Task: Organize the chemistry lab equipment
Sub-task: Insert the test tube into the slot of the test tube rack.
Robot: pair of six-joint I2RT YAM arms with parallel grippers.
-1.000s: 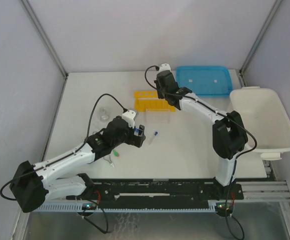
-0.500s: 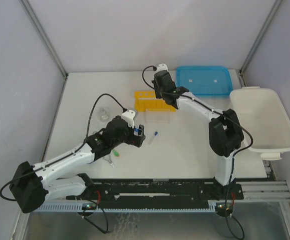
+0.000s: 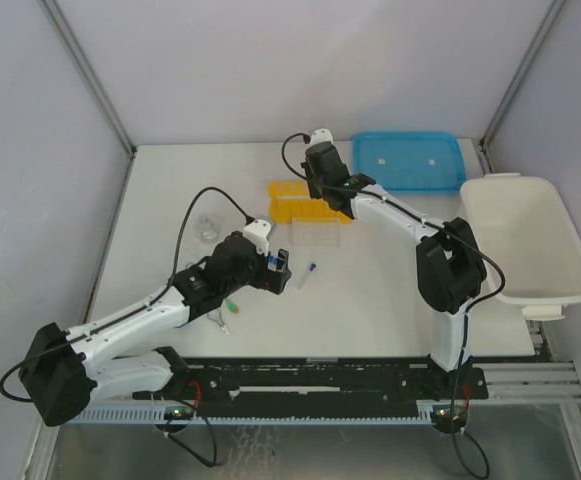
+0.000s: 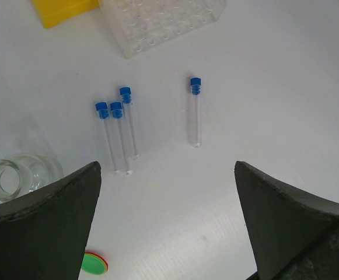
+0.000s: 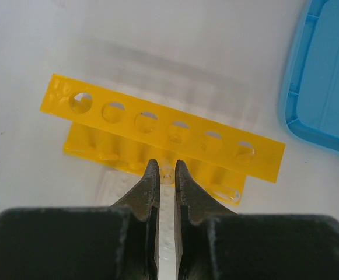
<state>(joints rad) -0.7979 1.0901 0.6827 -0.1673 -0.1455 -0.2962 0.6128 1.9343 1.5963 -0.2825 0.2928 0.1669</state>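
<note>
My right gripper (image 5: 167, 167) is shut on a small clear tube (image 5: 168, 174), whose rounded end shows between the fingertips. It hangs above the front of the yellow tube rack (image 5: 157, 125), which also shows in the top view (image 3: 292, 200). My left gripper (image 4: 167, 175) is open and empty above the table. Below it lie three blue-capped tubes (image 4: 118, 135) side by side and one more tube (image 4: 195, 111) to their right. A clear glass vessel (image 4: 11, 178) stands at the lower left. A green disc (image 4: 93, 262) lies near my left finger.
A clear plastic well tray (image 4: 157, 20) lies just beyond the loose tubes, beside the rack. A blue lid (image 3: 408, 160) lies at the back right. A big white tub (image 3: 530, 240) stands at the right edge. The glass vessel (image 3: 207, 227) sits left of my left arm.
My right gripper has shifted a little left and back over the yellow rack with the tube in it. The left arm has not moved.
</note>
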